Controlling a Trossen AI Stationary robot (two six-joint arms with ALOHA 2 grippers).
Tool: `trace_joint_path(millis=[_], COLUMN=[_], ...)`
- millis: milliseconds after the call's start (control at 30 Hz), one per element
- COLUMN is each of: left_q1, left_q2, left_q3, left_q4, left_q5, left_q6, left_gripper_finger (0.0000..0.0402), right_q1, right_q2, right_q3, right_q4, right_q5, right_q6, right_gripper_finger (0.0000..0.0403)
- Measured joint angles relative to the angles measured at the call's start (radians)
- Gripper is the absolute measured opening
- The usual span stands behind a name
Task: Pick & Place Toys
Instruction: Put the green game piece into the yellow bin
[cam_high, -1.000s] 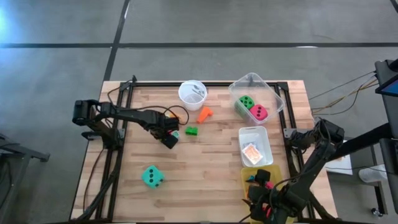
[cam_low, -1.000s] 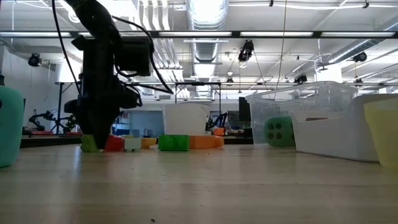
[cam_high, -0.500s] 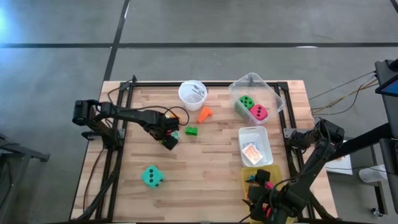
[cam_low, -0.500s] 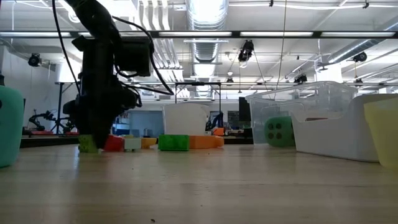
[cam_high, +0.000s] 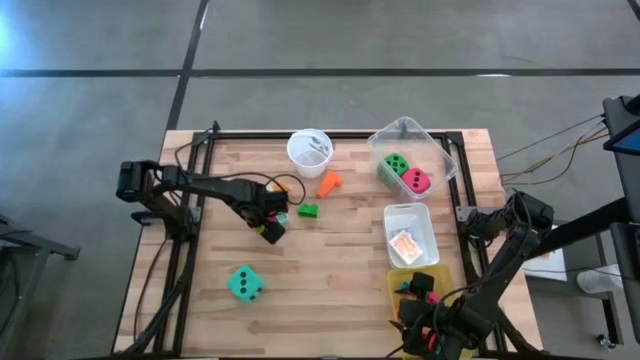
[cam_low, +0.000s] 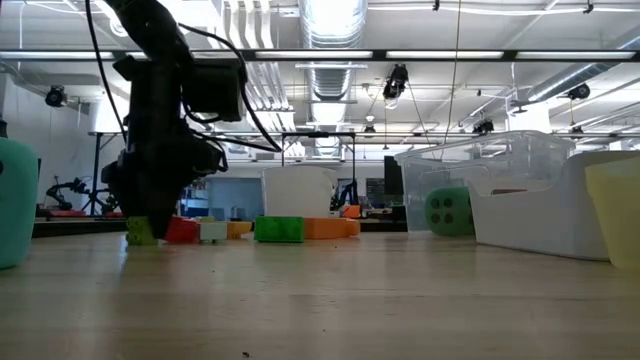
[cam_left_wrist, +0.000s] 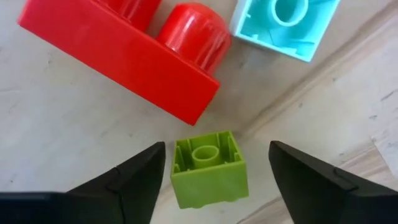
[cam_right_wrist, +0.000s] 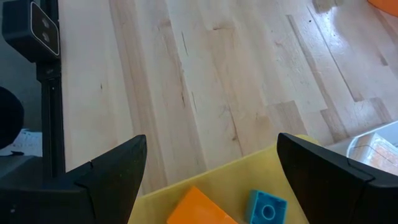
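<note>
Between the left gripper's (cam_left_wrist: 211, 180) wide jaws sits a small lime-green plastic block (cam_left_wrist: 208, 168), untouched, ready for grabbing; the right gripper (cam_right_wrist: 208, 180) waits open above the yellow bin (cam_right_wrist: 205, 186).

You're in a robotics lab: grey concrete floor (cam_high: 330, 40), a wooden bench (cam_high: 330, 250) on a metal frame, exposed ceiling ducts (cam_low: 335, 25), strip lights, and other robot arms (cam_low: 70, 190) in the hall behind.
</note>
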Motion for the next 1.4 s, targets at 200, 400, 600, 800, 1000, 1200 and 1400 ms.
trace_joint_path(millis=[200, 400, 600, 800, 1000, 1200, 1400], left_q1=[0.000, 0.000, 0.000, -0.025, -0.103, -0.217, -0.334], left_q2=[0.000, 0.000, 0.000, -0.011, -0.048, -0.118, -0.108], left_q3=[0.000, 0.000, 0.000, 0.019, 0.070, 0.080, 0.081], left_q4=[0.000, -0.001, 0.001, 0.019, 0.117, 0.501, 1.042], left_q5=[0.000, 0.009, 0.033, 0.096, 0.109, 0.112, 0.104], left_q6=[-0.008, -0.008, -0.007, -0.004, 0.000, -0.023, -0.027], left_gripper_finger=[0.0216, 0.0136, 0.0136, 0.0136, 0.0136, 0.0136, 0.0136], right_q1=[0.000, 0.000, 0.000, -0.002, -0.010, -0.041, -0.077], right_q2=[0.000, 0.000, 0.000, 0.000, 0.000, 0.011, 0.063], right_q3=[0.000, 0.000, 0.000, 0.000, 0.000, 0.000, 0.010], right_q4=[0.003, 0.006, 0.006, 0.007, 0.067, 0.229, 0.516], right_q5=[0.000, 0.000, 0.000, 0.008, 0.154, 0.443, 0.548], right_q6=[0.000, 0.000, -0.003, -0.012, -0.126, -0.291, -0.630], right_gripper_finger=[0.0354, 0.0354, 0.0354, 0.0354, 0.0354, 0.0354, 0.0354])
